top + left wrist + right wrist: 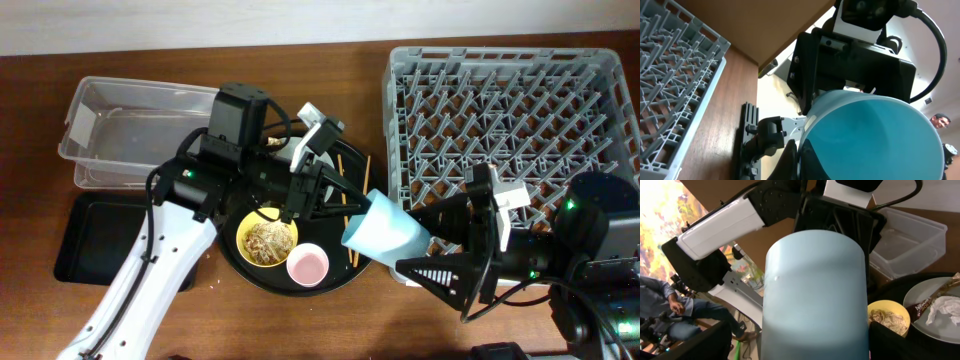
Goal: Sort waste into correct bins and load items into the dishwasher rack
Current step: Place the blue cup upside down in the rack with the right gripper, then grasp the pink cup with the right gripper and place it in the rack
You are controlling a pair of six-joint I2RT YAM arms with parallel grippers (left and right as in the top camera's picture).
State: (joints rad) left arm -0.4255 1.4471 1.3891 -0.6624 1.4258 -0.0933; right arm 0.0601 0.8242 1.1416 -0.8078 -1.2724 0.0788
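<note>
The light-blue cup hangs on its side in the air, between the round black tray and the dishwasher rack. My left gripper is shut on its rim, seen close in the left wrist view with the cup. My right gripper is open, its fingers either side of the cup. The yellow bowl holds food scraps. The pink cup and chopsticks are beside it. The wrapper lies on the plate.
The round black tray carries the bowl, pink cup, plate and chopsticks. The clear tub stands at the back left, with the shallow black tray in front of it. The left arm hides most of the plate from overhead.
</note>
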